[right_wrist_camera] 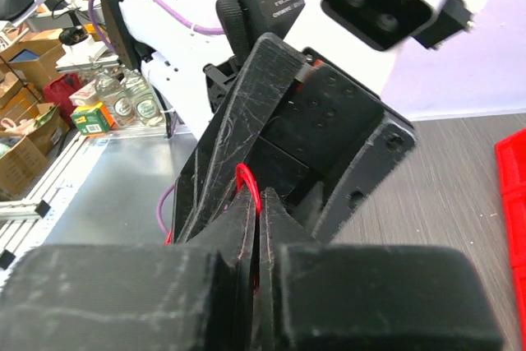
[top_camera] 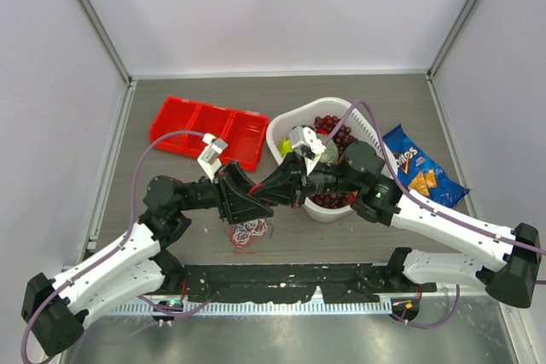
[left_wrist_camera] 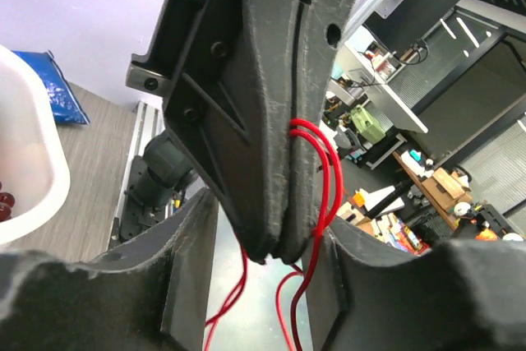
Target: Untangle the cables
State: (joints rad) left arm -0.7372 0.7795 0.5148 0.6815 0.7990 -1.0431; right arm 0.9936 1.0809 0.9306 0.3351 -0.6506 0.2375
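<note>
The cables [top_camera: 249,234] are being left in a small loopy heap on the table [top_camera: 171,219], just in front of the white bowl [top_camera: 286,118] (a bit to its left). A red cable [left_wrist_camera: 326,177] is being pinched tight by the right gripper [right_wrist_camera: 251,228] there. The left gripper [left_wrist_camera: 267,240] is being closed around those pinching tips.

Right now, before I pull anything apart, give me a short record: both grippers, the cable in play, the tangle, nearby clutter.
right gripper: jaws shut on the red cable
left gripper: jaws apart, straddling the right gripper's tips
red cable: loops out beside the shut tips, strands trailing down
cable tangle: white and red loops on the table, near side of the meeting grippers
nearby: red tray, white bowl, chip bag
</note>
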